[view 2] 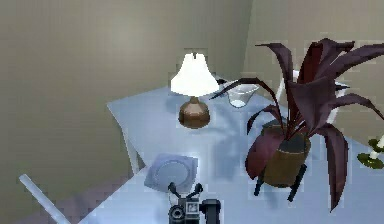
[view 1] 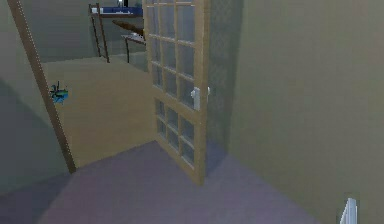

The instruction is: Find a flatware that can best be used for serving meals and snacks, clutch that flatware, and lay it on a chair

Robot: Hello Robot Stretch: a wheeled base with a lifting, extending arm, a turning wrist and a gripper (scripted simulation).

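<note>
In the arm side view a square grey plate (view 2: pixel 170 172) lies flat near the front of a pale blue-white table (view 2: pixel 140 115). My gripper (view 2: pixel 185 192) rises from the bottom edge just in front of the plate, its thin fingers reaching to the plate's near rim. The plate lies on the table right behind the gripper's far end, so I cannot tell whether it holds anything, or whether it touches the plate.
On the table stand a lamp (view 2: pixel 192 88) with a white shade, a white bowl (view 2: pixel 238 96) and a dark red potted plant (view 2: pixel 298 120). A white bar (view 2: pixel 38 195) slants at the lower left. In the forward view a glass-paned door (view 1: pixel 180 80) swings beside a doorway to a tan-floored room with a raised bed.
</note>
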